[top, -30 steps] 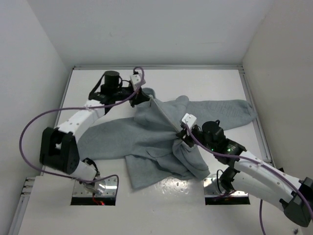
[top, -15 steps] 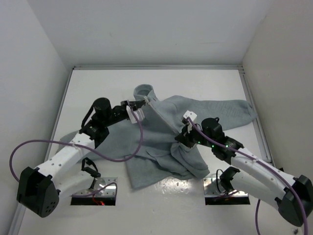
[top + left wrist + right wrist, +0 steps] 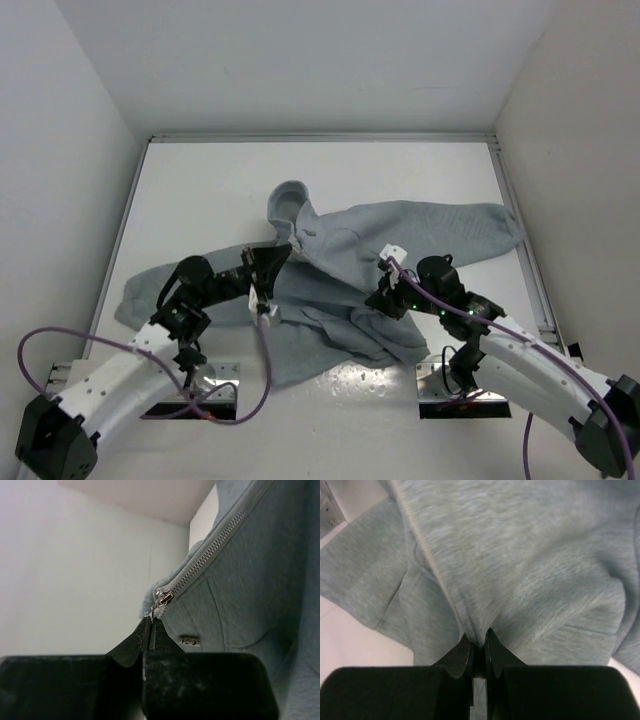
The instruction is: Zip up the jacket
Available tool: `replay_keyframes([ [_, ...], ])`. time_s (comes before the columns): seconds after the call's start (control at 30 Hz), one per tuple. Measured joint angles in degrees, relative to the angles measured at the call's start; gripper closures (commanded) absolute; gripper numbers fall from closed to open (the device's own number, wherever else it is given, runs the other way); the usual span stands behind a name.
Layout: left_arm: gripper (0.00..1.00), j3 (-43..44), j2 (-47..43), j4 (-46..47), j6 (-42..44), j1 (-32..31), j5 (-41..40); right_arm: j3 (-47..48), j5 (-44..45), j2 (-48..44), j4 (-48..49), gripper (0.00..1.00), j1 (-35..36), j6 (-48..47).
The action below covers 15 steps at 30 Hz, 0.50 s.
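L pincer (image 3: 151, 625) clamped, arm raised, stretched fwd; R pincer (image 3: 478, 639) clamped, wrist pointing inward.

Bare table (image 3: 400, 170) along the far side; middle covered by jacket (image 3: 430, 235); near side crossed by arms (image 3: 110, 370); hemmed left and right by walls (image 3: 60, 150).

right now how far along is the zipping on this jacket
Done: the zipper beyond the slider looks meshed in the left wrist view. In hand: the left gripper is shut on the pull tab, and the right gripper pinches the jacket, anchoring it. Left: the slider sits by a fleece edge, so probably little; letting go remains.
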Motion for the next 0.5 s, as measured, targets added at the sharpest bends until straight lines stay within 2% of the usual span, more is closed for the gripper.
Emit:
replay_keyframes([
  [0.1, 1.0, -3.3, -8.5, -4.4, 2.5, -3.7, 0.4, -0.9, -0.8, -0.9, -1.8, 1.0, 0.0, 0.1],
  [0.2, 1.0, -4.9, -13.1, -9.0, 3.6, -7.8, -0.8, -1.7, -1.0, -1.5, -3.8, 1.0, 0.0, 0.0],
  [0.33, 1.0, -5.2, -13.7, -11.4, 3.8, -11.3, -4.3, -2.3, -1.1, -1.9, -5.3, 1.0, 0.0, 0.0],
  [0.5, 1.0, -5.2, -12.2, -11.4, 3.8, -12.0, -7.5, -2.5, -1.0, -2.3, -6.2, 1.0, 0.0, -0.2],
])
